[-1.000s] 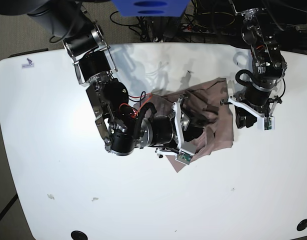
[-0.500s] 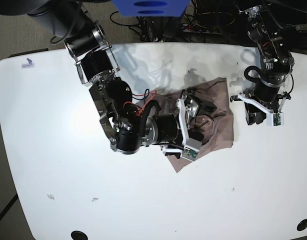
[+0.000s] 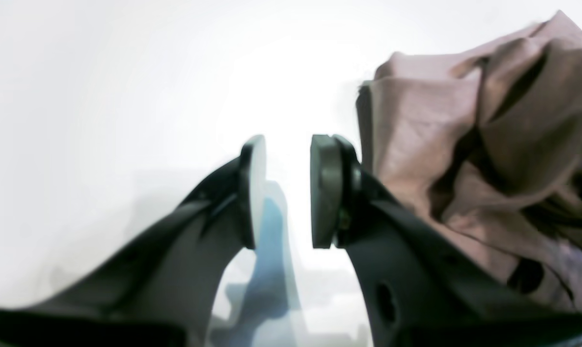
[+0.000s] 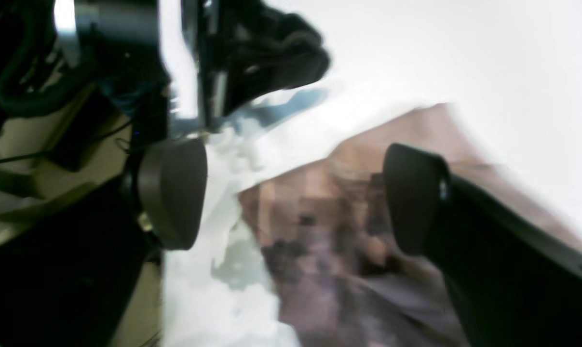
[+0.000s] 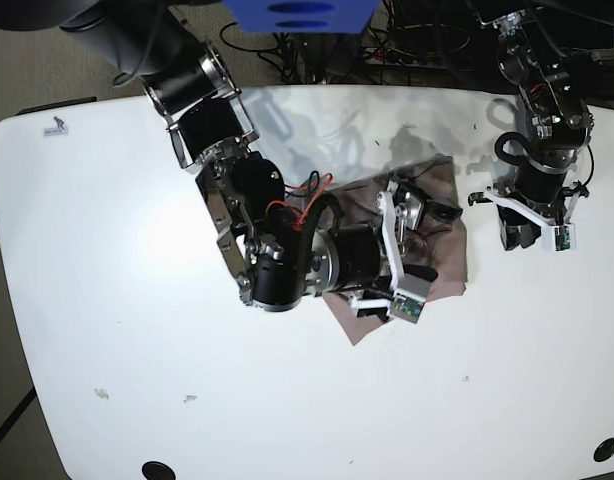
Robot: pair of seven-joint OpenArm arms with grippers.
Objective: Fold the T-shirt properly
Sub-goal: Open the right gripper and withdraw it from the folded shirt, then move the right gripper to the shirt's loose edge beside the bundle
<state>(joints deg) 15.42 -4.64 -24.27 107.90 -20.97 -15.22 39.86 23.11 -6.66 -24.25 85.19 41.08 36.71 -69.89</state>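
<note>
The right hand [image 5: 419, 240] had moved further over the bunched T-shirt [image 5: 449, 262] on the worktop [image 5: 107, 300], jaws wide apart, holding nothing. The left hand [image 3: 287, 193] had drawn aside, slightly parted, empty; folding looked barely begun.

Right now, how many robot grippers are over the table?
2. The right gripper is open above the T-shirt. The left gripper hangs beside the cloth's edge, jaws slightly apart, empty.
</note>
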